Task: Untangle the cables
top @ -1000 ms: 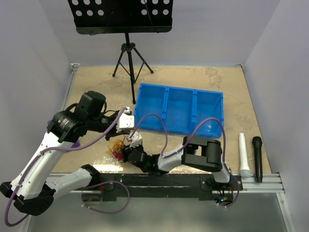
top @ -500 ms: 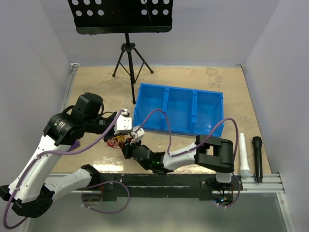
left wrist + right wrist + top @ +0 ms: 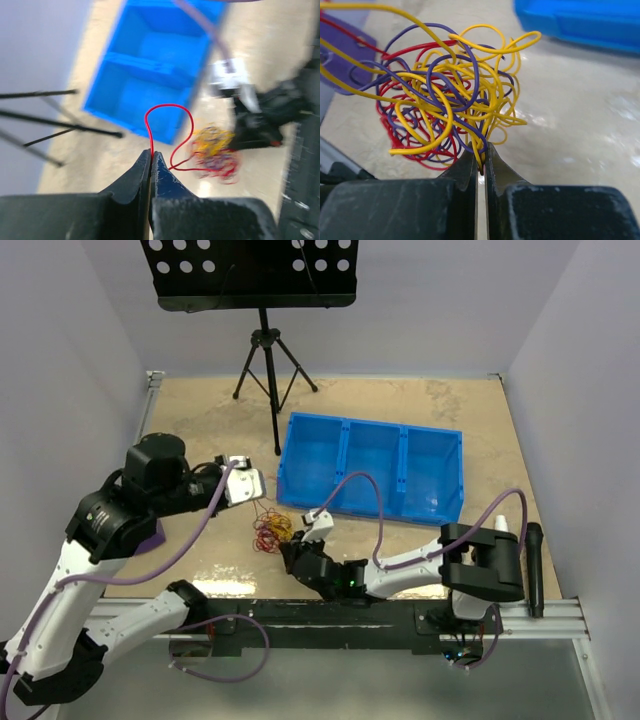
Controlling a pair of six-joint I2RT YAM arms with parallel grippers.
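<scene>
The cables [image 3: 271, 532] are a small tangle of thin red, yellow and purple wires held just above the table in front of the blue bin. My left gripper [image 3: 151, 155] is shut on one red strand [image 3: 167, 107], which loops up and back down into the cables [image 3: 212, 149]. From above, the left gripper [image 3: 258, 494] hangs just up and left of the tangle. My right gripper [image 3: 480, 148] is shut on a few yellow and purple strands at the bottom of the cables [image 3: 447, 97]. The right gripper [image 3: 288, 548] is a little above the table at the tangle's near right side.
A blue three-compartment bin [image 3: 371, 468] stands just behind and right of the tangle. A black tripod [image 3: 266, 352] with a music stand is at the back. A white cylinder [image 3: 505, 558] and a black one [image 3: 533, 566] lie at the right edge.
The right gripper has shut on the tangle and shifted right with it. The left arm has risen a little, its red strand still running into the tangle.
</scene>
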